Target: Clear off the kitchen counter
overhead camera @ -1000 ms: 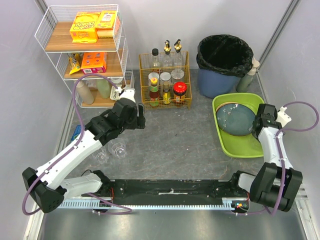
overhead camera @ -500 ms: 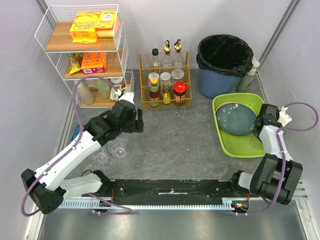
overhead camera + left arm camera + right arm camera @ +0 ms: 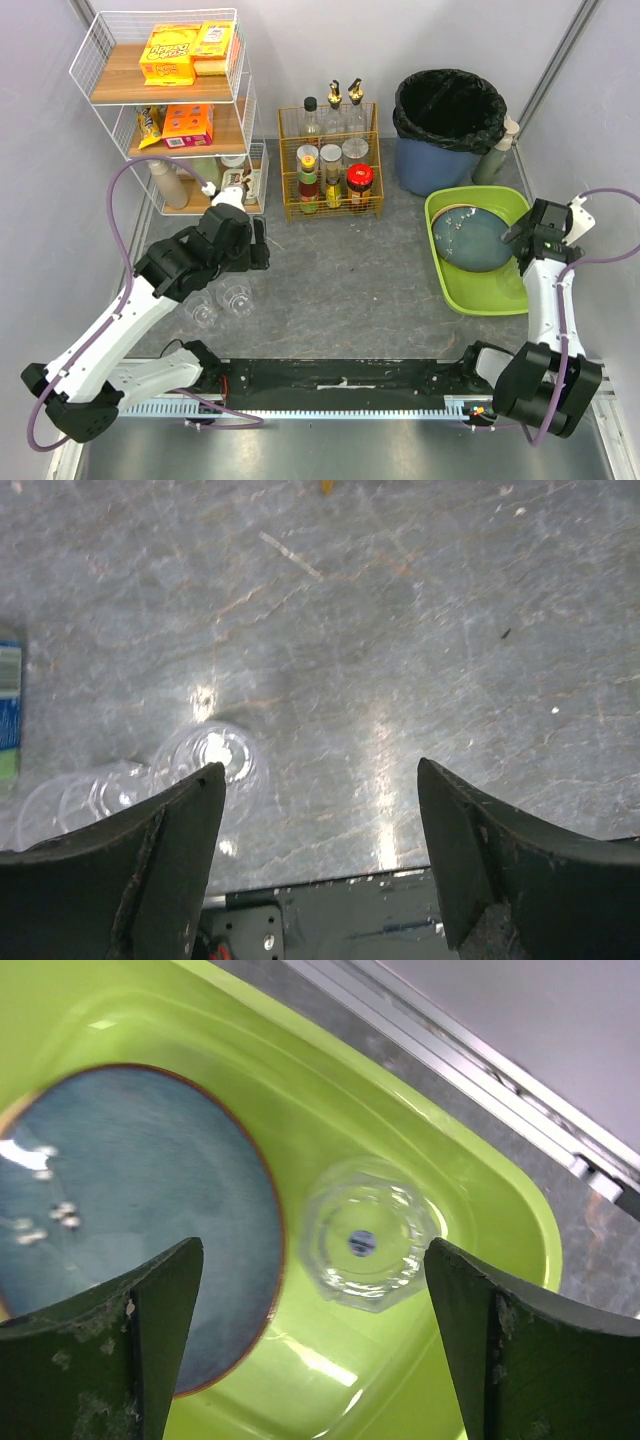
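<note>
Grey mottled tabletop (image 3: 370, 290): runs from the arm bases to the far wall. It carries two clear glasses, a wire rack (image 3: 165, 110), a bottle caddy (image 3: 330, 165), a bin (image 3: 450, 120) and a green tray (image 3: 470, 302).
Clear glasses: they stand at the near left, the right-hand glass (image 3: 237, 296) just beside the left-hand glass (image 3: 204, 313). Both are upright on the tabletop.
Left gripper (image 3: 258, 245): jaws spread with nothing between them. It hovers above bare tabletop, far and right of the two glasses.
Deciding relation: the glasses lie to the near left of the left gripper. In the left wrist view the right-hand glass (image 3: 210, 755) sits at the left fingertip, not between the jaws. The left-hand glass (image 3: 80, 800) lies further left. The glasses are round and have no long axis, so any approach heading should serve. A shift to the left is judged necessary to centre a glass.
Arm choice: the left arm is near the glasses. The right arm is well apart, across the tabletop.
Right gripper (image 3: 520, 235): jaws spread and empty, above the right part of the green tray.
Tray contents: a blue plate (image 3: 130, 1210), with a third glass (image 3: 367, 1245) just beside it.
View differences: the top view shows the overall layout. Only the left wrist view shows the glass offset from the jaws. Only the right wrist view clearly shows the third glass, which the right arm partly hides from above.
</note>
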{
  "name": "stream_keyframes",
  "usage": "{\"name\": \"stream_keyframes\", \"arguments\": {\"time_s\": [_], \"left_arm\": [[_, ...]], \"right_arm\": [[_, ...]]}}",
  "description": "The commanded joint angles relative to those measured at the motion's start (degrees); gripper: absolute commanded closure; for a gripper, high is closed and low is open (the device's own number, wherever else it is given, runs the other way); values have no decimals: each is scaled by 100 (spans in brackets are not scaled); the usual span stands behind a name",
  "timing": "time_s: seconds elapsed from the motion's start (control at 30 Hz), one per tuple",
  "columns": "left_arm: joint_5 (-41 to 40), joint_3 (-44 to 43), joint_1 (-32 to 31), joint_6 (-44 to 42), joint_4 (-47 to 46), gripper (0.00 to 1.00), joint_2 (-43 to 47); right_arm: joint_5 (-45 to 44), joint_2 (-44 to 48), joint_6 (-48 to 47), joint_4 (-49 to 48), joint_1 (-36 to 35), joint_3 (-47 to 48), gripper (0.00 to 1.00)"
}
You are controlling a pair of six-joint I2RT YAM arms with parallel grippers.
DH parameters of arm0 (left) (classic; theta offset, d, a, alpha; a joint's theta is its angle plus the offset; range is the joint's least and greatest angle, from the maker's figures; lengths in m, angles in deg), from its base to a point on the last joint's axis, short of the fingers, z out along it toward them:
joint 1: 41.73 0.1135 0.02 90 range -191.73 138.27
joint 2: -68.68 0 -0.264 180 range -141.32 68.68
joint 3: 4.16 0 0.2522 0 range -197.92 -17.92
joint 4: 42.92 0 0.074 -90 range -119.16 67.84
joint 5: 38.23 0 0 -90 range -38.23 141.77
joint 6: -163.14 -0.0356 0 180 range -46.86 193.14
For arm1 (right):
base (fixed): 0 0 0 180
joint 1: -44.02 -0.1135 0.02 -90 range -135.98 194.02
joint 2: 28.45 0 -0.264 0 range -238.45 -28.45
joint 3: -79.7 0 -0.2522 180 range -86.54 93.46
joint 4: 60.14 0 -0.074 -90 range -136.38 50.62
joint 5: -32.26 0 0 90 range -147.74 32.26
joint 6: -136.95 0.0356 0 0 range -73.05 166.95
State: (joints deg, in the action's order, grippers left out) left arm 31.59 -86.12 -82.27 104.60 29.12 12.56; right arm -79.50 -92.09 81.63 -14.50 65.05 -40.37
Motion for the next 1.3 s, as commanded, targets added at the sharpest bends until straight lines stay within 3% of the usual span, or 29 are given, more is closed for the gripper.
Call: {"name": "stream_keyframes", "arguments": {"time_s": [0.0, 0.33, 0.53, 0.8, 0.93, 1.27], "left_arm": [[-171, -219, -7, 632, 815, 17, 145], [182, 500, 2, 1028, 1002, 21, 49], [-196, 1080, 2, 1230, 282, 27, -742], [-153, 1555, 98, 1319, -528, 39, -1384], [-4, 1915, 238, 1222, -896, 46, -1323], [138, 1969, 467, 1038, -1038, 79, -1103]], "right_arm": [[610, 308, -329, -15, -283, 585, 2], [2376, 413, -594, -164, -1611, 894, 2], [3116, 659, -532, -200, -1629, 902, 2], [3107, 668, -594, -138, -1629, 823, 3], [3125, 686, -594, -120, -1629, 797, 3], [3547, 1168, -778, -401, -1629, 683, 2]]}}
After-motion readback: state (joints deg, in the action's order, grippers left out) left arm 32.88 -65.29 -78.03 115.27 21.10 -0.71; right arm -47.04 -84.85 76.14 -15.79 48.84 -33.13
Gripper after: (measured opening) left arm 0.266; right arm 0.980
